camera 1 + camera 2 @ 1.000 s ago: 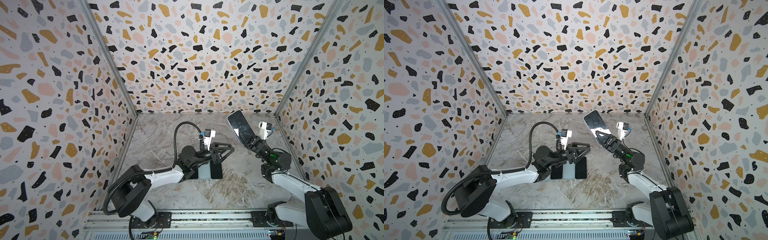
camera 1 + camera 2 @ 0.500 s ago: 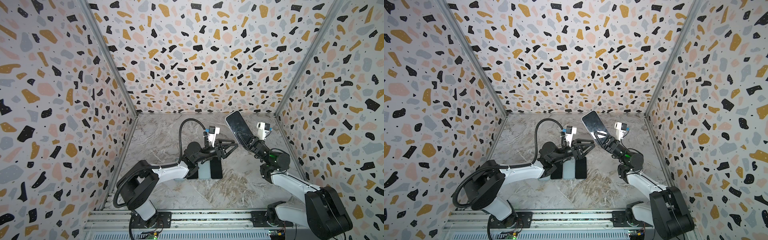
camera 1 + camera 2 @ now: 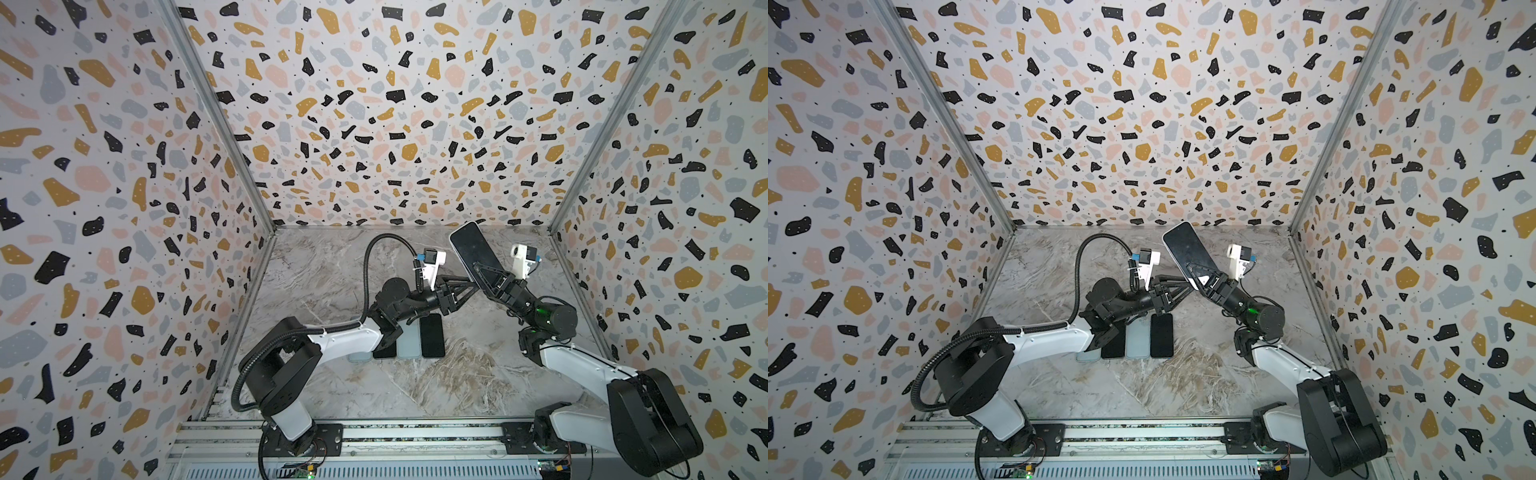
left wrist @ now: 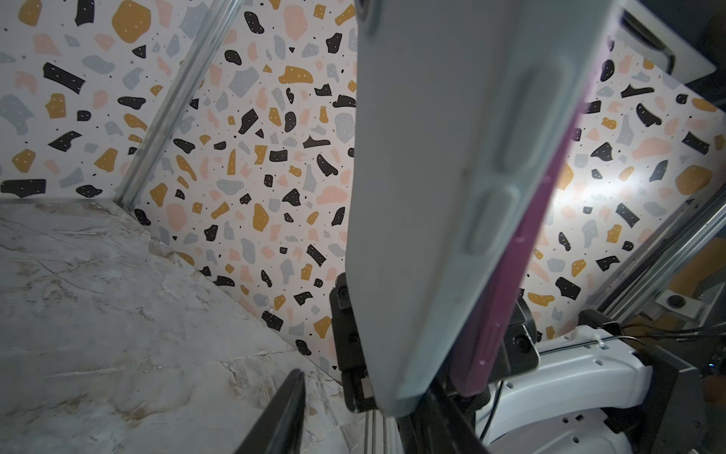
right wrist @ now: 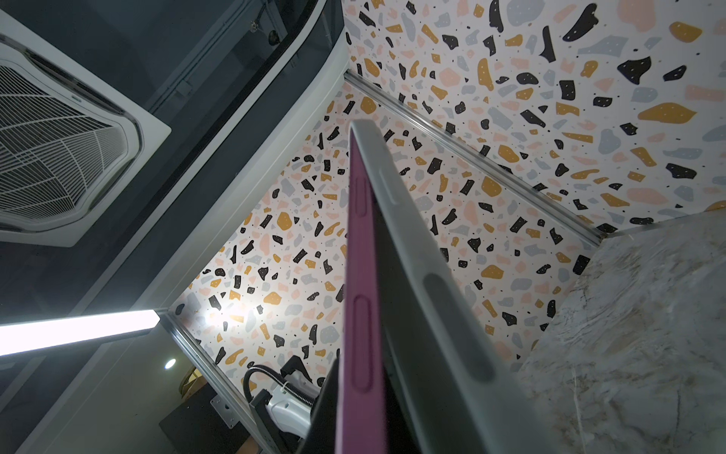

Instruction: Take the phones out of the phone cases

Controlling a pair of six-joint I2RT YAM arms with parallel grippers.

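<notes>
Left claw (image 3: 468,289) nearer the raised phone (image 3: 469,249)

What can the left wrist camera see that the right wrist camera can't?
Only the left wrist view shows the broad back of the grey phone case and the right arm's white casing. Only the right wrist view shows a ceiling vent's white grille, a glowing light strip and the left arm. Both show that case gaping away from the purple phone, plus the terrazzo wall and marble tabletop.

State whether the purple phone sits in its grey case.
Partly out: one edge of the purple phone stands apart from the grey case, dark gap between.
</notes>
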